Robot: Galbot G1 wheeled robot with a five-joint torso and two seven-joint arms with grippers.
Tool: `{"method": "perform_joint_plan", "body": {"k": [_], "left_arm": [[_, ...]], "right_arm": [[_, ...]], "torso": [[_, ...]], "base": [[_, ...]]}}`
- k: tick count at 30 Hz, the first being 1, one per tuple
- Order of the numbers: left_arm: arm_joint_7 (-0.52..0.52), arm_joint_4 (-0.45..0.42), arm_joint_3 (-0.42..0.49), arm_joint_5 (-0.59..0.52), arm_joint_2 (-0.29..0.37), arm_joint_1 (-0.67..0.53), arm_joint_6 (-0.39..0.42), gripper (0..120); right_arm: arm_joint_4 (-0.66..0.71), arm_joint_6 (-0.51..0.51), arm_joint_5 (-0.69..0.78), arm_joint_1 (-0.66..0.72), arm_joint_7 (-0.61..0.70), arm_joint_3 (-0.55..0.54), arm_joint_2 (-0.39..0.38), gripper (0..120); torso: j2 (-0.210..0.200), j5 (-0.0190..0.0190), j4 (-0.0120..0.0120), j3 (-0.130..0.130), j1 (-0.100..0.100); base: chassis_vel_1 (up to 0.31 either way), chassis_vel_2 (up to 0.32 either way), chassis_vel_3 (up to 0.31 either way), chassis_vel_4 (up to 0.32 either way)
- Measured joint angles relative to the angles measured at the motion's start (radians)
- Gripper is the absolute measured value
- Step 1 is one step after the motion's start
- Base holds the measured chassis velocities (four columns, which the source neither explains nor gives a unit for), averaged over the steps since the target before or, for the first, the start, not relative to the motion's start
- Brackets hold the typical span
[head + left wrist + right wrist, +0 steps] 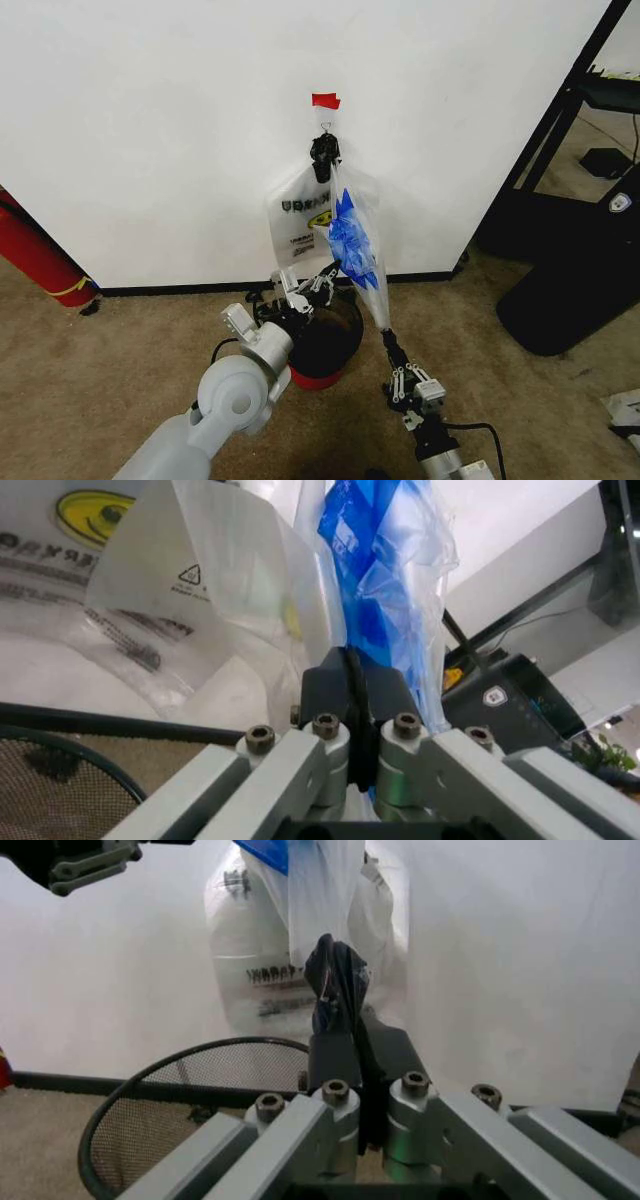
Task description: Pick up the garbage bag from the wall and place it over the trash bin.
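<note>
The garbage bag (352, 240), clear with blue tape patches, hangs from a small hook (325, 126) under a red tape piece (325, 100) on the white wall (150, 130). It is stretched down to the right as a narrow strand. My left gripper (330, 272) is shut on the bag beside the blue tape (370, 555), just above the trash bin (335, 325). My right gripper (388, 338) is shut on the bag's lower end (320, 900), right of the bin. The bin is black mesh (150, 1095) with a red base.
A second smiley bag (300, 215) hangs flat on the wall behind the taped one. A red cylinder (40, 260) leans at the far left. A black stand and its base (560, 290) fill the right side. Brown carpet lies around the bin.
</note>
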Motion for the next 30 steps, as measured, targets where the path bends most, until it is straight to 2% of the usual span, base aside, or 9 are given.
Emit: {"method": "perform_joint_plan", "body": {"k": [6,11,17,22,24,28,30], "left_arm": [[-0.009,-0.018,-0.001,-0.003,-0.015,-0.001,-0.009,0],[-0.018,-0.057,-0.035,-0.009,0.001,0.031,-0.023,0],[-0.020,-0.115,-0.070,-0.012,0.016,0.077,-0.028,0],[-0.024,-0.129,-0.074,-0.010,0.010,0.093,-0.028,0],[-0.024,-0.129,-0.073,-0.009,0.009,0.097,-0.028,0],[-0.024,-0.127,-0.070,-0.001,0.006,0.102,-0.028,0],[-0.026,-0.126,-0.069,0.000,0.006,0.102,-0.028,0]], "right_arm": [[-0.005,-0.004,-0.001,0.003,0.005,-0.005,0.006,0],[-0.002,-0.025,0.000,0.010,0.024,0.000,0.008,1],[0.054,-0.050,0.012,-0.012,0.025,0.003,-0.014,22],[0.129,-0.072,-0.001,-0.033,0.018,0.024,-0.074,43],[0.139,-0.086,-0.002,-0.027,0.022,0.033,-0.097,47],[0.123,-0.141,0.037,0.088,0.062,0.064,-0.193,65],[0.104,-0.160,0.069,0.150,0.067,0.066,-0.224,70]], "torso": [[0.000,0.0000,-0.0001,0.000,0.000],[0.000,0.0000,0.0000,0.000,0.000],[0.000,0.0000,0.0002,0.000,0.000],[0.000,0.0000,-0.0002,0.000,0.000],[0.000,-0.0001,-0.0002,0.000,0.000],[0.000,0.0001,0.0000,0.000,0.000],[0.000,0.0004,0.0002,0.000,0.000]], "base": [[0.000,0.000,0.000,0.000],[0.000,0.000,0.000,0.000],[0.000,0.000,0.000,0.000],[0.000,0.000,0.000,0.000],[0.000,0.000,0.000,0.000],[0.000,0.000,0.000,0.000],[0.000,0.000,0.000,0.000]]}}
